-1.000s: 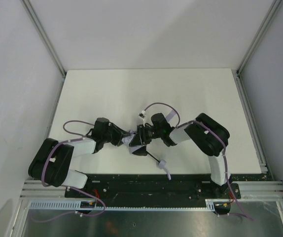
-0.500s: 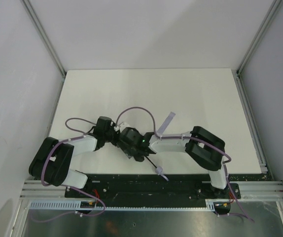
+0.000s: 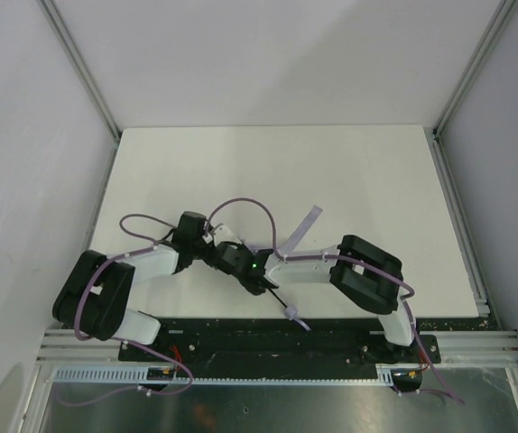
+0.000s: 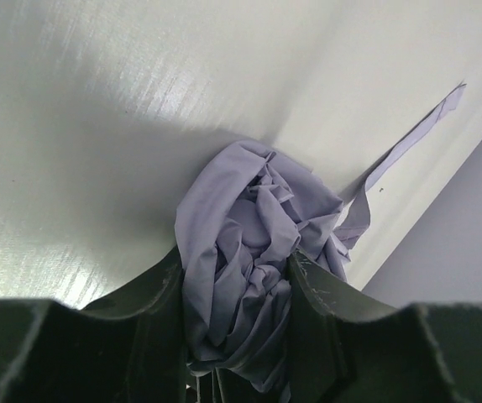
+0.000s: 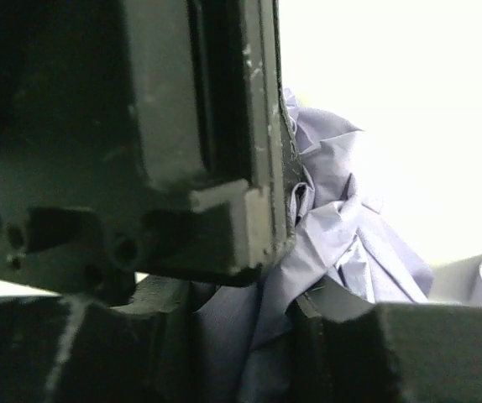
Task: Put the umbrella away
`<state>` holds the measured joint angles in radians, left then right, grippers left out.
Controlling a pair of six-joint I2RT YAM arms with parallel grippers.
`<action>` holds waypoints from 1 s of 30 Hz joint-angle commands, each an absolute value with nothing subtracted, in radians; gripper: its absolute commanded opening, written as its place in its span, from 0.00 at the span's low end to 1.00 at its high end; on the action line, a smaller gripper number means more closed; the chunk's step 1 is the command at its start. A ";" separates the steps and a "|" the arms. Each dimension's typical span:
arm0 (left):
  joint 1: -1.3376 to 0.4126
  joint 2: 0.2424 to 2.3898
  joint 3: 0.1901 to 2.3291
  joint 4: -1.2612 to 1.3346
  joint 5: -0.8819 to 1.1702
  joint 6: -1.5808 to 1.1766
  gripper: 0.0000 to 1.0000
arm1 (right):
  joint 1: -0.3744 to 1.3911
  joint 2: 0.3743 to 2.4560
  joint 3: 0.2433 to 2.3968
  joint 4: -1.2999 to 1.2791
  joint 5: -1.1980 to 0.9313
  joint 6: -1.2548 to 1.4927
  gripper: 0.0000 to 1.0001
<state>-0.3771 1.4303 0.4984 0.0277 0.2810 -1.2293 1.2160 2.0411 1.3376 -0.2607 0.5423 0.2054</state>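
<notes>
The umbrella's pale lavender canopy (image 4: 249, 235) is bunched between my left gripper's (image 4: 234, 302) two dark fingers, which are shut on it. My right gripper (image 5: 249, 336) is shut on the same fabric (image 5: 350, 243), right against the left gripper's body (image 5: 140, 126). In the top view both grippers meet near the table's front, left (image 3: 210, 248) and right (image 3: 234, 257), and hide the canopy. The thin black shaft (image 3: 275, 294) sticks out toward the front edge and ends in the small pale handle (image 3: 291, 312). A flat lavender closure strap (image 3: 307, 222) lies on the table behind the right arm.
The white table (image 3: 268, 171) is walled by grey panels at the back and sides. Its black front rail (image 3: 268, 334) runs just below the handle. Thin lavender cables (image 3: 241, 206) loop over both arms.
My right gripper has turned and closed on the umbrella beside the left gripper. The right arm has stretched out low. The closure strap now lies out to the upper right.
</notes>
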 commanded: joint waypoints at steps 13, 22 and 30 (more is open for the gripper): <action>-0.380 1.265 0.519 -0.195 0.236 -1.099 0.96 | 0.880 2.135 0.820 0.390 -0.527 0.475 0.00; -0.377 1.311 0.473 -0.098 0.259 -1.155 0.99 | 0.811 2.205 0.808 0.561 -0.692 0.608 0.00; -0.383 1.487 0.442 0.068 0.294 -1.223 0.90 | 0.807 2.207 0.808 0.629 -0.732 0.655 0.00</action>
